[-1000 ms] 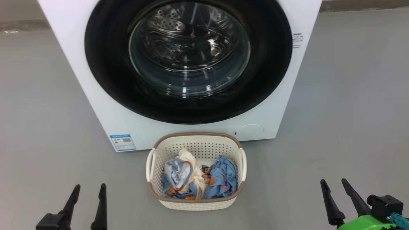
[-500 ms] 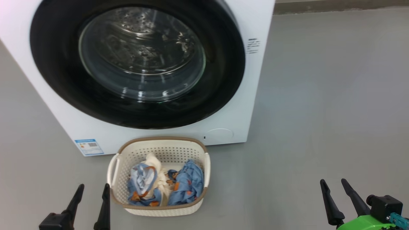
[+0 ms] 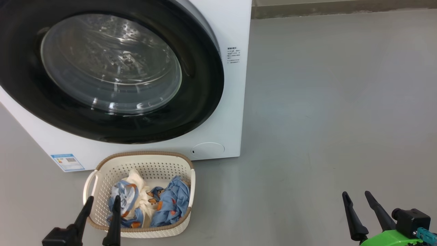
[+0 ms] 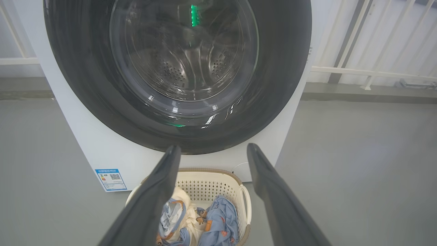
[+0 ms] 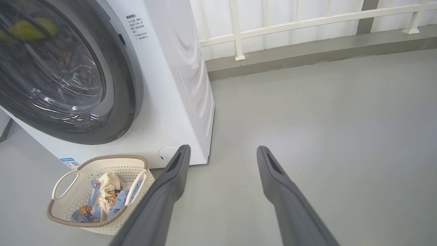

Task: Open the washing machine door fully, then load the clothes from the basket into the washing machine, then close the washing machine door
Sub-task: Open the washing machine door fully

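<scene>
Hovering low, the left tool (image 3: 103, 197) and right tool (image 3: 356, 193) are held spread, nothing pinched. The door (image 3: 109, 65) is seen shut. The basket (image 3: 143, 154) of clothes (image 3: 160, 201) is set just before the washing machine (image 3: 232, 102), presumably for short reaches.

The washing machine door (image 3: 201, 102) is cropped; label (image 3: 67, 162) seemingly illegible.

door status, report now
Left gripper open, empty, by the basket; right gripper open, empty. Door shut, clothes in basket. Basket on the floor just below the door.
</scene>
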Motion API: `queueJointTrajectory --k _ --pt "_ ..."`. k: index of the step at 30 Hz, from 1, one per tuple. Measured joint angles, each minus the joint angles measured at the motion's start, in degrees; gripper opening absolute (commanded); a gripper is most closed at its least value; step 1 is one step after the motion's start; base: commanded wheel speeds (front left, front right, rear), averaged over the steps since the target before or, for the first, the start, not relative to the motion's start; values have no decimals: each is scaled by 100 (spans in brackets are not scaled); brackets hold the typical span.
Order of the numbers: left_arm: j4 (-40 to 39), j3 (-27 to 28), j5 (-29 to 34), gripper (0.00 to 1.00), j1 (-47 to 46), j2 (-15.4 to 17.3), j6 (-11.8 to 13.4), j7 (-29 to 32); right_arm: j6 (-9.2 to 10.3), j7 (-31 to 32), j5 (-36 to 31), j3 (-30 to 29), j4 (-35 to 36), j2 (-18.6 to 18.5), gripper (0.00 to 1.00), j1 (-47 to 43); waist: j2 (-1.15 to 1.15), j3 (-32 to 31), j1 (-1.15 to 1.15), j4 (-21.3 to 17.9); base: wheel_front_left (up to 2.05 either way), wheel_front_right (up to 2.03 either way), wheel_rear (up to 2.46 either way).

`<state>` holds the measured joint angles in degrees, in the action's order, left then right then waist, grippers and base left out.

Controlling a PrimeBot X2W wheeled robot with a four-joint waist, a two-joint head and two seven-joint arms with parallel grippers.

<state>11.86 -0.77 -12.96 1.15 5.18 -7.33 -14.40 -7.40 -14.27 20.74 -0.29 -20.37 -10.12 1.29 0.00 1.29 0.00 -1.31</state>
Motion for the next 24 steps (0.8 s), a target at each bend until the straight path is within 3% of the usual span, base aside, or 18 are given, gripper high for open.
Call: queueJointTrajectory --k 10,11,12,14,15,24 --pt "-19 -77 -104 100 1 -3 0 0 0 0 -54 -33 103 57 100 1 0 29 0 6 6 6 -11" --pt "-21 -87 -107 100 1 -5 -1 0 0 -1 -44 -66 141 92 95 3 0 34 0 10 0 0 0" --pt "-24 -98 -108 100 1 -11 -1 0 0 -1 -37 -84 174 125 47 4 0 40 0 13 0 0 0" --pt "-36 -120 -135 100 1 -29 -1 0 0 -1 25 -80 237 168 9 20 0 52 0 22 0 0 0" --pt "-53 -136 -157 100 1 -41 0 0 0 -2 179 -112 303 247 0 83 0 71 0 29 0 0 0" --pt "-141 -204 -210 100 -43 -108 0 0 0 -4 1788 -163 773 506 0 1079 0 278 0 62 0 0 0"
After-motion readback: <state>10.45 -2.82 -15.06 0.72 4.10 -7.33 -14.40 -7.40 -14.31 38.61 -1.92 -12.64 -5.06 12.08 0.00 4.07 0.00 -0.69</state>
